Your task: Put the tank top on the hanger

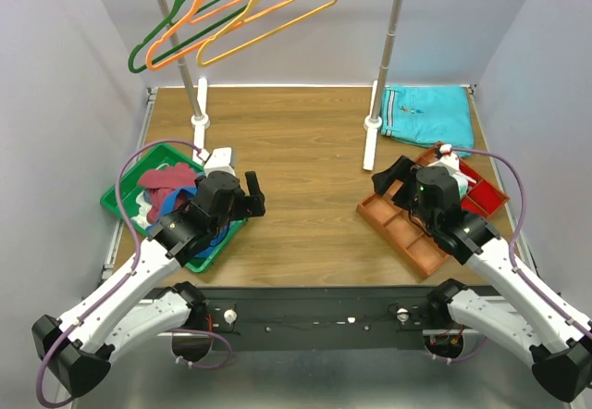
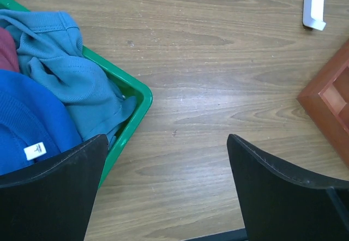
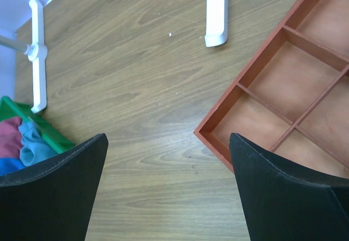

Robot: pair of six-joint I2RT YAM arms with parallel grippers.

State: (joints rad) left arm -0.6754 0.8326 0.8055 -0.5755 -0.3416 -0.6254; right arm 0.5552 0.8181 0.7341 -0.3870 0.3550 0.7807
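The royal blue tank top lies bunched in the green bin, a white label showing on it. A sliver of it shows under my left arm in the top view. The yellow hanger hangs from the rail at the back, rightmost of three hangers. My left gripper is open and empty over bare wood just right of the bin's corner; it also shows in the left wrist view. My right gripper is open and empty at the left corner of the brown tray; it also shows in the right wrist view.
A teal cloth and a maroon cloth share the bin. An orange hanger and a green hanger hang beside the yellow one. Two rack poles with white feet stand at the back. A folded turquoise garment and the brown tray with its red compartments are on the right.
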